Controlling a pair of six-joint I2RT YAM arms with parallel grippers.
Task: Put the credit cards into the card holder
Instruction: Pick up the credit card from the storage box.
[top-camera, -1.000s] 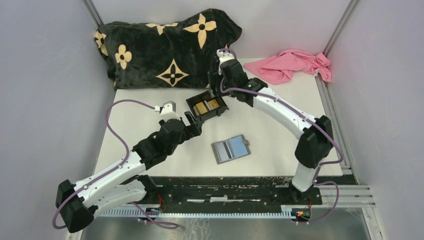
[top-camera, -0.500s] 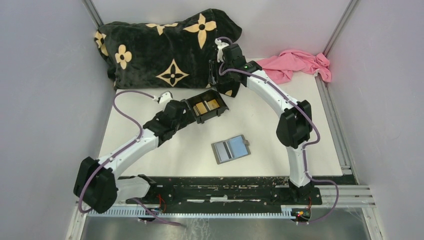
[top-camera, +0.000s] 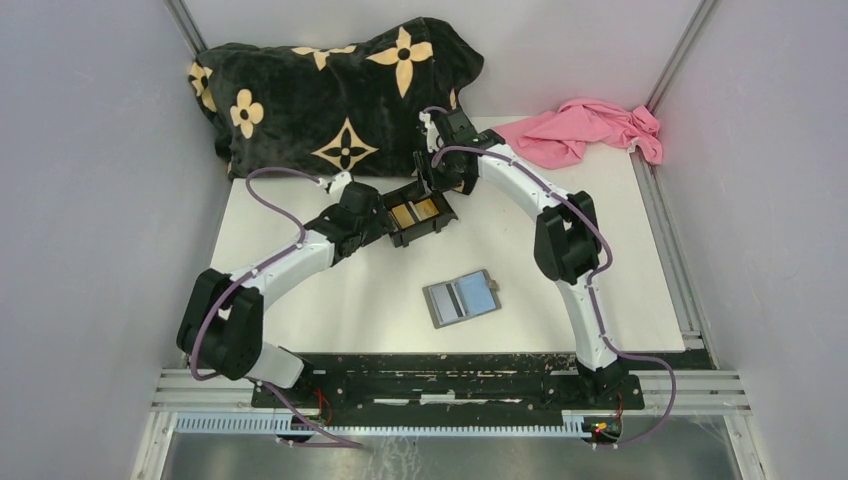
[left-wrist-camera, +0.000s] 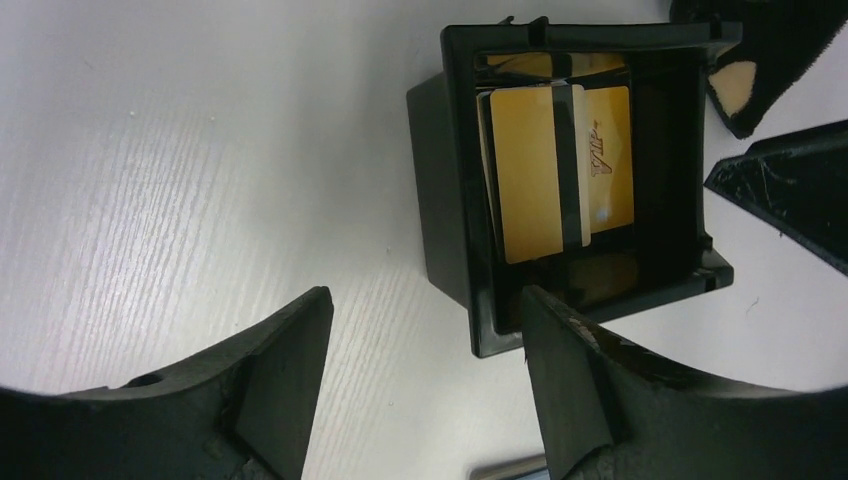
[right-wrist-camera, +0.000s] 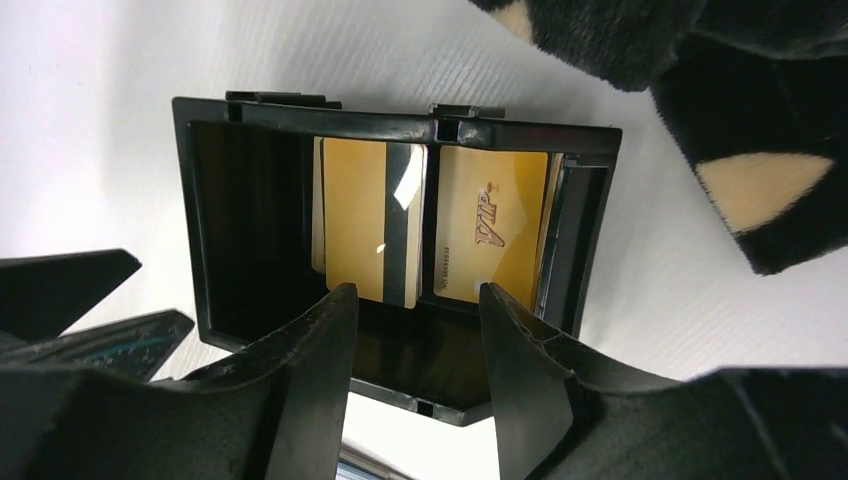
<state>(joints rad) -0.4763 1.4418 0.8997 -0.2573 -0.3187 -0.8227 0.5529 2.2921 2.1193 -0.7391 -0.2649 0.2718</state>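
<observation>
**Both grippers gape over the black box; card holder lies apart**

Seen from above, the white table (top-camera: 300, 290) carries a black box (top-camera: 400, 236) a little toward 12 o'clock from its middle. Two small stacks of gold credit cards (right-wrist-camera: 365, 215) lie inside the box, side by side. In the right wrist view one shows its black stripe and the other, at 3 o'clock of it, shows "VIP" lettering.

The left gripper (left-wrist-camera: 425, 300) reaches the box from 8 o'clock. Its fingers are spread wide and grasp nothing. In its own view the box's near corner sits between the two fingertips, and whether either tip touches the wall cannot be told.

The right gripper (right-wrist-camera: 417, 292) comes in from the 1 o'clock side of the box. Its fingers are also parted and hold nothing. They stand over the box's near wall, with the stripe card showing in the gap between them. Contact with the box cannot be told here either.

The card holder (top-camera: 461, 298) lies open and flat at 5 o'clock of the box, well apart from it and from both grippers. Its clasp tab (top-camera: 493, 285) sticks out at its 3 o'clock edge. Whether its slots hold anything is too small to tell.

A black blanket with tan flowers (top-camera: 330, 95) is heaped along the table's 11 o'clock edge, just beyond the box. A pink cloth (top-camera: 590, 130) lies crumpled in the 1 o'clock corner.
</observation>
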